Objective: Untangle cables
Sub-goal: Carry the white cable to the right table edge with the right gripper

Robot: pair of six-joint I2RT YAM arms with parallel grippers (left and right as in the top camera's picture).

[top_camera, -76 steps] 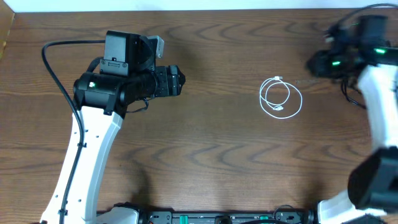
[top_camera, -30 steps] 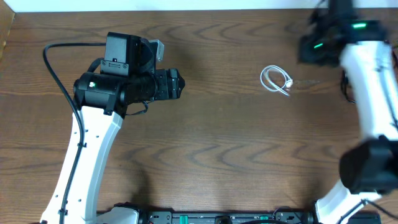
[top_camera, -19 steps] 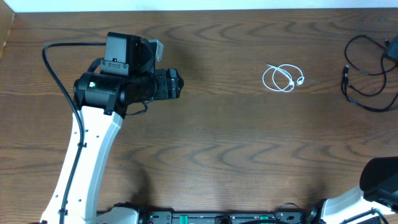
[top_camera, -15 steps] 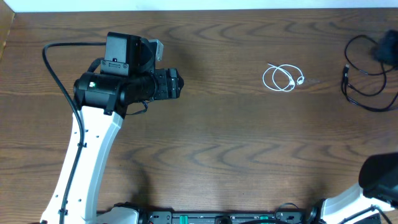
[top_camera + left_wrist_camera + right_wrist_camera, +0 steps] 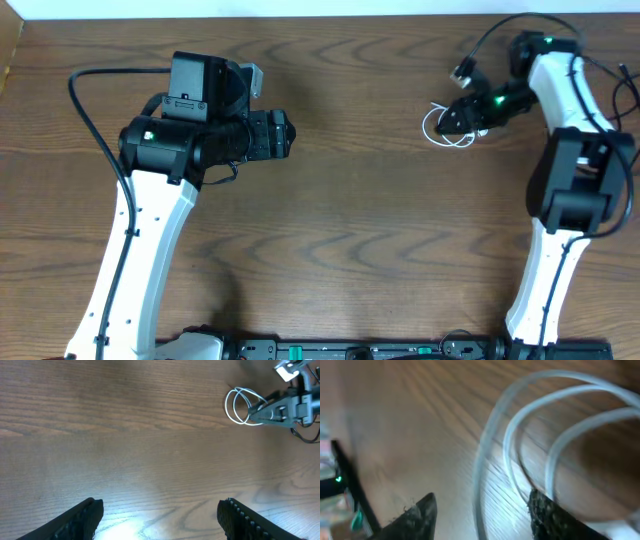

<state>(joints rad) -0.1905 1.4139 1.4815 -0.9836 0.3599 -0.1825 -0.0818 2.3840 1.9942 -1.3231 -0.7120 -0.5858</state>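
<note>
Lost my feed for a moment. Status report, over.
Left tool open, far off. Right tool open at white cable loops. No obstruction seen.

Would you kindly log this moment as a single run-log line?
right gripper: open, straddling white cable loops on table | left gripper: open, empty, far from white cable

Dark wood-grain surface [image 5: 380,250] is carrying one white cable [image 5: 238,406], lying coiled in loose loops twd the far-right side.
</note>
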